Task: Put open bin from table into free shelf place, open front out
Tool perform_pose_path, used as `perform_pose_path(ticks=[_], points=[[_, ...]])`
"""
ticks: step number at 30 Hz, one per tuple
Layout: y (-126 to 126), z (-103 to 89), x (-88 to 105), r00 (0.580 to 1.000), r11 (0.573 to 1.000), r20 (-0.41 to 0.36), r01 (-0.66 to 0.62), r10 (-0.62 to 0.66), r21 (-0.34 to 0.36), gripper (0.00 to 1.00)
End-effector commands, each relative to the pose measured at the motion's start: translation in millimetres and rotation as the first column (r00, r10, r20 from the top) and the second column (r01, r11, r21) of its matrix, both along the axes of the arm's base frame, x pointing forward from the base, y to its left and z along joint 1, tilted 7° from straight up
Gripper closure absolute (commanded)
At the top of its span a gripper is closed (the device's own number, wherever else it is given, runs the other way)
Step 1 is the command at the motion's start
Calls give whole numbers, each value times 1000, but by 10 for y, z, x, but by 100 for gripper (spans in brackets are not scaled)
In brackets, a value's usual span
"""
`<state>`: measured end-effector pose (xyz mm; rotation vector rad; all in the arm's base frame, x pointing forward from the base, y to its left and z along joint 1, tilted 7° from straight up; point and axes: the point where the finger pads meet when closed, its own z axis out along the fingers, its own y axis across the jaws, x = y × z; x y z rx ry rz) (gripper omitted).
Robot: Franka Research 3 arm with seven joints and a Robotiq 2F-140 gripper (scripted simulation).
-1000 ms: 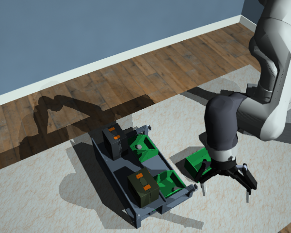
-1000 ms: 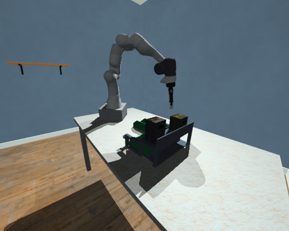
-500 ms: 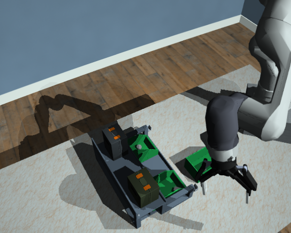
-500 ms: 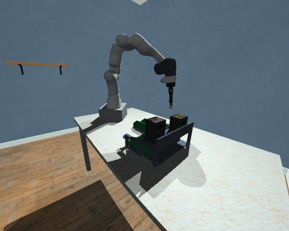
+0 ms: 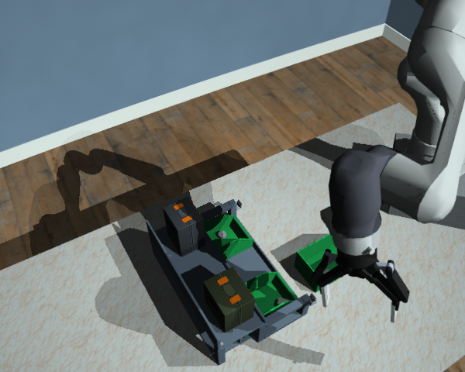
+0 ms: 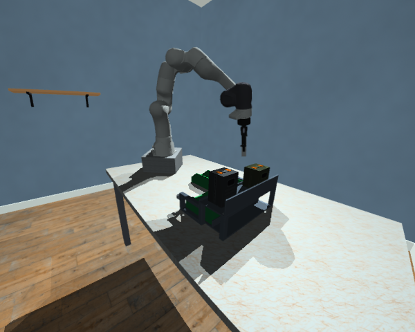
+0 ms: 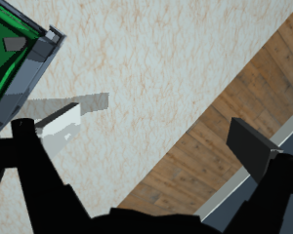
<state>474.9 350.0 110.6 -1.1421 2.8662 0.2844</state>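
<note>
The loose green bin (image 5: 311, 257) (image 6: 198, 178) stands on the table in front of the shelf, partly hidden by the arm in the top view; its parts cannot be made out. My gripper (image 5: 359, 304) (image 6: 243, 153) (image 7: 154, 124) is wide open and empty, high above the table and to the loose bin's right in the top view. The grey shelf (image 5: 187, 260) (image 6: 251, 193) (image 7: 25, 80) holds two green bins, one at the far end (image 5: 235, 249) and one at the near end (image 5: 263, 297) (image 7: 1, 63). The free place (image 5: 252, 259) lies between them.
A dark grey case (image 5: 180, 230) (image 6: 217, 185) and an olive case (image 5: 229, 297) (image 6: 253, 177) stand on the shelf's rear board, behind the two bins. They rise well above the bins. The shelf's end post (image 5: 309, 298) (image 7: 53, 36) sticks up beside the near-end bin.
</note>
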Motion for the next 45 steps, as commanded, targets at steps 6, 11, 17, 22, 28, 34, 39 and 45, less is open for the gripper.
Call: perform_pose_path(ticks=[6, 11, 17, 22, 28, 34, 39, 45], points=[[-7, 6, 4, 1000, 1000, 2, 16, -16, -3, 0], [-98, -3, -16, 999, 999, 4, 42, -42, -20, 0], [-98, -3, -16, 999, 999, 4, 42, -42, -20, 0], [-98, -3, -16, 999, 999, 4, 42, -42, -20, 0], [-188, -12, -38, 998, 997, 7, 68, -68, -36, 0], [-188, -12, -38, 998, 997, 7, 68, -68, -36, 0], [-278, -21, -61, 995, 994, 11, 95, -94, -51, 0], [-278, -21, -61, 995, 994, 11, 95, -94, -51, 0]])
